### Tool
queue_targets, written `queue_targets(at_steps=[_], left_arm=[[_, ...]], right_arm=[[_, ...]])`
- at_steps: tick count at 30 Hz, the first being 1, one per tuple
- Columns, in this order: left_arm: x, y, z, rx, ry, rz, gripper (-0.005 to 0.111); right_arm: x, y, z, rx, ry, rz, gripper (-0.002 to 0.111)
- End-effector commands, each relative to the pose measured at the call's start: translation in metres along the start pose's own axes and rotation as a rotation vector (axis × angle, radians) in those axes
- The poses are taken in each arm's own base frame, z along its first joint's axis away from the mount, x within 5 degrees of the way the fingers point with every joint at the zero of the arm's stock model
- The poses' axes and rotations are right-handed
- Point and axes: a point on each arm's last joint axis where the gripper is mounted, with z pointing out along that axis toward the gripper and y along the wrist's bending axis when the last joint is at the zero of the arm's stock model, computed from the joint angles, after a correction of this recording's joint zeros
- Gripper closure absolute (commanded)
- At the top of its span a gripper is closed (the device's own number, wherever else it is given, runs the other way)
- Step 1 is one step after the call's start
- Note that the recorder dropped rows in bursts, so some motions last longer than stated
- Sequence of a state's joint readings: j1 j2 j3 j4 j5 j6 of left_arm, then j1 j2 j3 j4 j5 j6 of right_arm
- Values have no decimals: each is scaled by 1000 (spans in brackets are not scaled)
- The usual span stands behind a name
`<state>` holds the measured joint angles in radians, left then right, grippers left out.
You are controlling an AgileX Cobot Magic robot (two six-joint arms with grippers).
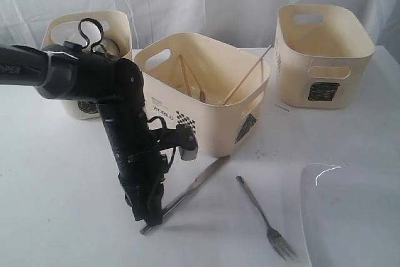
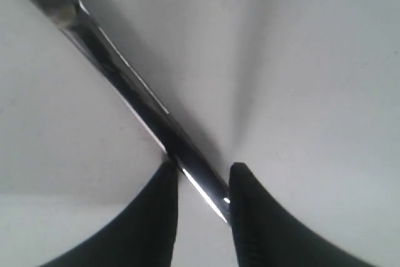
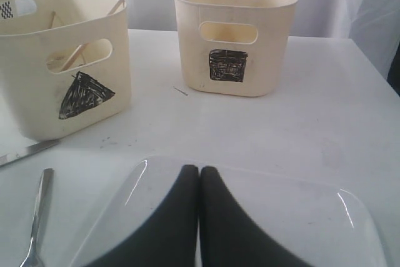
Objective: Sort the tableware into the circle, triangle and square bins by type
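Observation:
A steel knife (image 1: pixel 200 182) lies on the white table in front of the triangle bin (image 1: pixel 206 117). My left gripper (image 1: pixel 149 220) points down at its handle end, and in the left wrist view the gripper (image 2: pixel 201 173) is partly open over the knife (image 2: pixel 125 79), which crosses diagonally between the two black fingers. A steel fork (image 1: pixel 262 214) lies just to the right of the knife. My right gripper (image 3: pixel 200 170) is shut and empty above the large white plate (image 3: pixel 300 211). Wooden chopsticks (image 1: pixel 247 76) lean inside the triangle bin (image 3: pixel 37 79).
The square bin (image 1: pixel 322 54) stands at the back right and the circle bin (image 1: pixel 69 29) at the back left, partly behind my left arm. The plate (image 1: pixel 356 217) fills the front right corner. A small splinter (image 3: pixel 180 90) lies by the square bin (image 3: pixel 234 35).

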<state>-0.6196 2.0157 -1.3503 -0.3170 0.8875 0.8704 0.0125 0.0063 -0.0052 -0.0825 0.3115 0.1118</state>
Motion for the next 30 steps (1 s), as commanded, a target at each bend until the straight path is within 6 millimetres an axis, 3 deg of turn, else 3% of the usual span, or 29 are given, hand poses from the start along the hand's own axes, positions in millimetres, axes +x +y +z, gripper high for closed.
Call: queue_targets(at_steps=[1,7,12,22,30], left_arm=[[-1,-12,-3,42,17,-44,72],[-7,-15,-22,-56,-56,-140,70],[-11,-14,-32,-118,-125,-309,52],[-18,-13,-28,-259,-115,-481,49],[-35,-29,-14,-255,-120,-527,49]], right_arm=[[0,1,0,-9,-14,-3,108],[0,1,0,-9,-14,-3,108],[0,1,0,-9,-14,-3,108],[0,1,0,-9,-14,-3,108],[0,1,0,-9,-14,-3,108]])
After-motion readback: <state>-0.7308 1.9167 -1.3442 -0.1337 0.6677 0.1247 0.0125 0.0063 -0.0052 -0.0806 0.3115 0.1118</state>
